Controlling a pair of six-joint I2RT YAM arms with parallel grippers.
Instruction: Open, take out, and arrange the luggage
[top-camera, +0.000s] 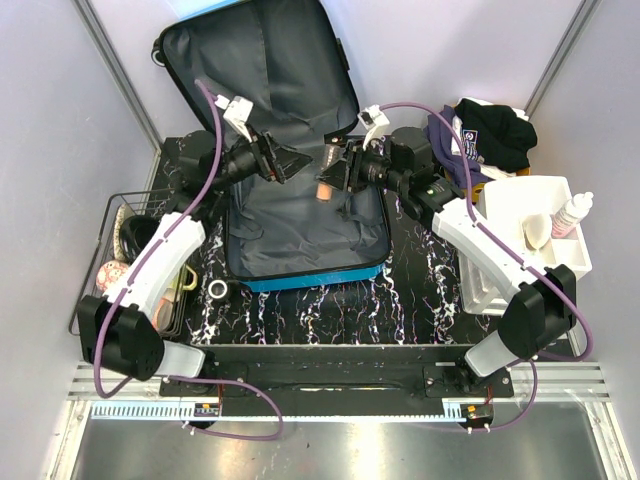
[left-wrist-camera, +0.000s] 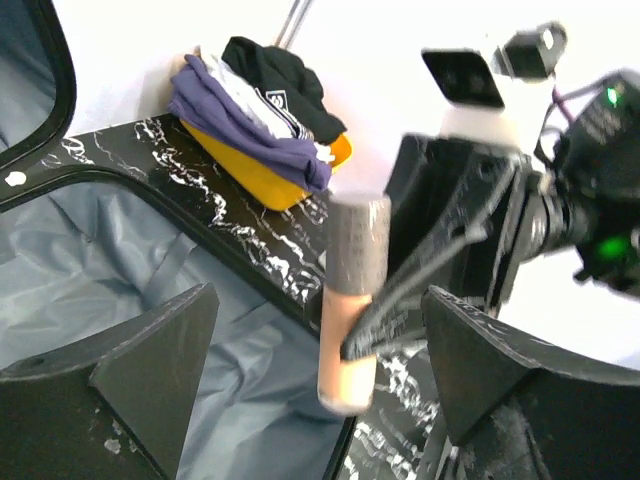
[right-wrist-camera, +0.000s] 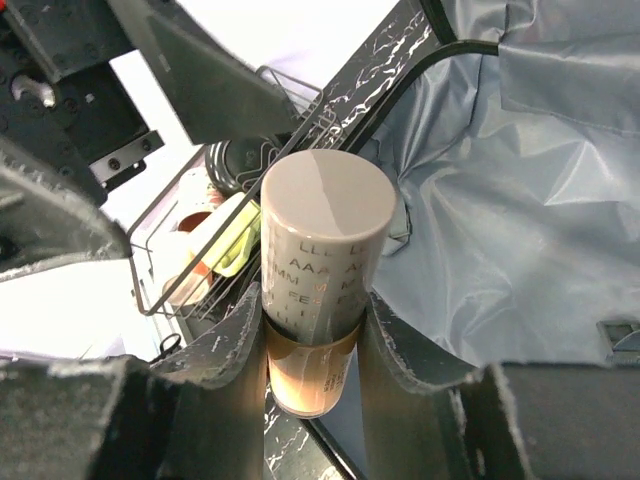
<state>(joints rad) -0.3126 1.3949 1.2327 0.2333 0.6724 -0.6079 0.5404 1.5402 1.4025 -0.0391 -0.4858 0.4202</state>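
Observation:
The luggage (top-camera: 300, 235) lies open on the table, its dark grey lining up, its blue shell edge at the front and its lid (top-camera: 255, 70) leaning against the back wall. My right gripper (top-camera: 335, 172) is shut on a peach bottle with a grey cap (top-camera: 325, 188) and holds it above the lining. In the right wrist view the bottle (right-wrist-camera: 322, 250) stands between the fingers (right-wrist-camera: 225, 350) of that gripper (right-wrist-camera: 312, 325). My left gripper (top-camera: 287, 160) is open and empty, facing the bottle (left-wrist-camera: 352, 300) from the left; in the left wrist view that gripper (left-wrist-camera: 318, 310) has its jaws wide apart.
A wire basket (top-camera: 112, 215) with small items stands at the left. A white organiser (top-camera: 510, 200) with a bottle (top-camera: 572, 213) stands at the right. An orange bin (left-wrist-camera: 260, 175) heaped with clothes (top-camera: 490, 135) is at the back right. A small ring (top-camera: 218, 289) lies by the luggage's front left corner.

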